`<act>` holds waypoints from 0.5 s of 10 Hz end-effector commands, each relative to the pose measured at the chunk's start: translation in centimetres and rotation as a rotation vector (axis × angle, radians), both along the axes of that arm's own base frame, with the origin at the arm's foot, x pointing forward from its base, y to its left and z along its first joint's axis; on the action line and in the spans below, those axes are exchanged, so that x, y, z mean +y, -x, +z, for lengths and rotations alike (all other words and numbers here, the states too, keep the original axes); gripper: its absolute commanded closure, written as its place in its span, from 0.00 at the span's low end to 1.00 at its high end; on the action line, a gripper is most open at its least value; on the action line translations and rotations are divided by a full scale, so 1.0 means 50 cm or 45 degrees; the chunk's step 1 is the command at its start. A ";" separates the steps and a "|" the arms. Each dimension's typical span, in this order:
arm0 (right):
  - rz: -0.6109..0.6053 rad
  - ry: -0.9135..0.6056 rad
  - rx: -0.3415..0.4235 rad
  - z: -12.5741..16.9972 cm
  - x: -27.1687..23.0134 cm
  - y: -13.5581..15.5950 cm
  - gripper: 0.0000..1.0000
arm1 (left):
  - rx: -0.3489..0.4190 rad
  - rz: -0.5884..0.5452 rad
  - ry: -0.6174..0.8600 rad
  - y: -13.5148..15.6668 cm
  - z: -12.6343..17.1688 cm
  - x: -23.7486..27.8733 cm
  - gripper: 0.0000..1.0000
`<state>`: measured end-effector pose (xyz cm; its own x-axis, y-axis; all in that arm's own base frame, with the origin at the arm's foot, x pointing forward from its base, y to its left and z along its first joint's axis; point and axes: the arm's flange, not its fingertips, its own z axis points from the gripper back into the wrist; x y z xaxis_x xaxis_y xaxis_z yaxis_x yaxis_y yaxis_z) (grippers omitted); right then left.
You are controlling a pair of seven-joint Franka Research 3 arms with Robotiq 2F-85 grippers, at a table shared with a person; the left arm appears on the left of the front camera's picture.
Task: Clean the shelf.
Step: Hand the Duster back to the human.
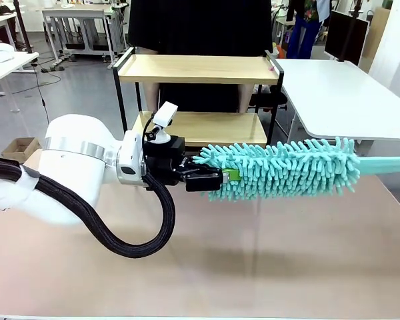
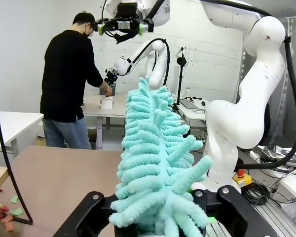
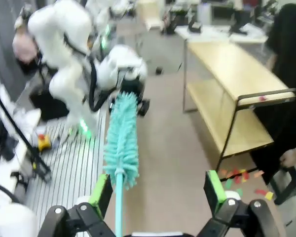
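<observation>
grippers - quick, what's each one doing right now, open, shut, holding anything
Left gripper: shut on the duster, at its head end.
Right gripper: open, holding nothing; the duster's handle runs past its one finger.

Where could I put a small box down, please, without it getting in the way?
The table is bare in front of the duster. The shelf has both boards mostly free, apart from a pink scrap at the upper board's right rail. It is crowded around the left claw.

Duster lying level above surface, before shelf; left claw gripping its left end; person standing behind shelf.
</observation>
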<state>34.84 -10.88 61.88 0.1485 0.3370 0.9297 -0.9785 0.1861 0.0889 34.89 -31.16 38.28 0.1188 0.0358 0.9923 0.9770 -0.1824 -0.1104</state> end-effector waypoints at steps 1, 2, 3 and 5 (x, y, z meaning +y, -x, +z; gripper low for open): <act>-0.118 -0.230 0.009 -0.004 -0.042 0.006 0.00 | -0.021 -0.001 0.012 0.001 0.004 -0.001 1.00; -0.128 -0.274 -0.002 -0.002 -0.064 0.019 0.00 | -0.021 -0.001 0.012 0.001 0.004 -0.001 1.00; -0.071 -0.115 0.004 -0.001 -0.040 0.006 0.00 | -0.021 -0.001 0.012 0.001 0.004 -0.001 1.00; -0.071 -0.115 0.004 -0.001 -0.040 0.006 0.00 | -0.034 0.028 0.008 -0.006 0.028 0.029 0.81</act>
